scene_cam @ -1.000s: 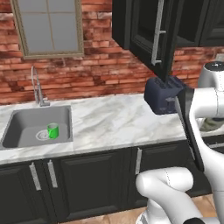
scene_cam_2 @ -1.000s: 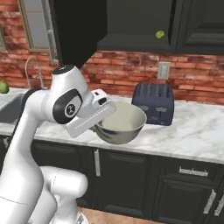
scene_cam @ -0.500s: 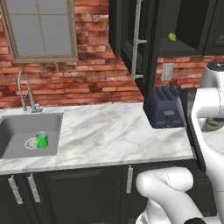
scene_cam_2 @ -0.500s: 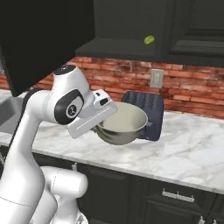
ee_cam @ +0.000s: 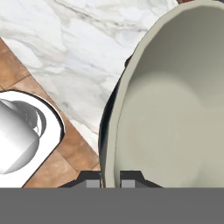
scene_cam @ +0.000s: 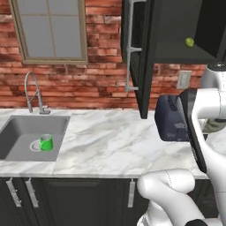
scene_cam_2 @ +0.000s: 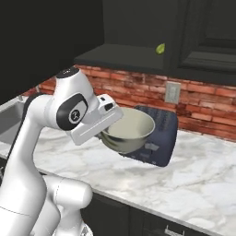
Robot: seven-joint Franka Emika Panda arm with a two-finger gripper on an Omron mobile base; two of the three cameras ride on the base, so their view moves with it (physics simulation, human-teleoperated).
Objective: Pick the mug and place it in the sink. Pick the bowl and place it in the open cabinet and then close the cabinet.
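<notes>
Driving closer has shifted the whole scene in both base views, so the cabinet now hangs almost straight ahead of me; the things themselves have not moved.

Taking that cabinet as landmark: its door stands swung open at its left edge, the tabletop runs below it, and the sink lies well to its lower left with the mug already standing inside. A dark toaster sits beneath the cabinet's shelf.

My gripper is clamped on the rim of the bowl, carried below the shelf, just before the toaster.

Next, I judge: lift level, clear the shelf lip, keep off the door.
</notes>
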